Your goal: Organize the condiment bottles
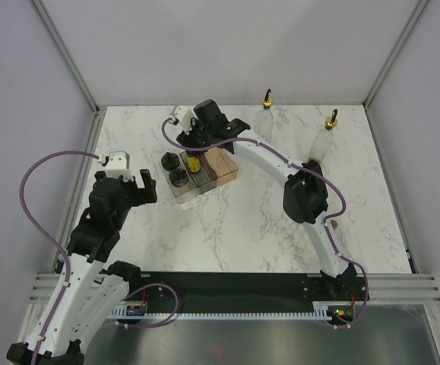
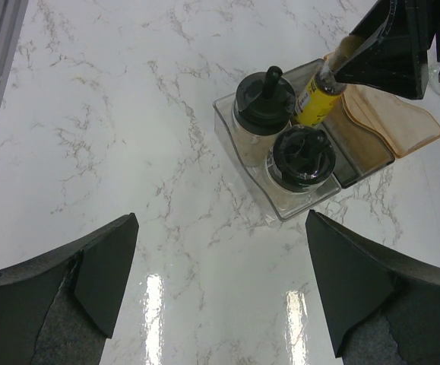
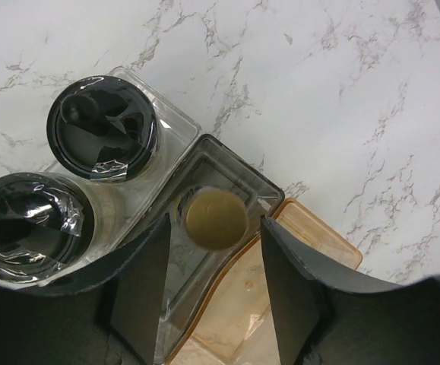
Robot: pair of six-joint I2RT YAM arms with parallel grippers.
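One yellow bottle [image 1: 193,163] sits in the grey bin [image 3: 244,166] between the slightly parted right tool [image 3: 215,228]: widen it, then lift straight; the left tool [image 2: 221,215] gapes wide.

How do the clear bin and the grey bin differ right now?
The clear bin holds two black-lidded jars; the grey bin holds one yellow bottle. The clear bin's jars stand free; the grey bin's bottle sits between the fingers of the right gripper. Both are rectangular and sit side by side.
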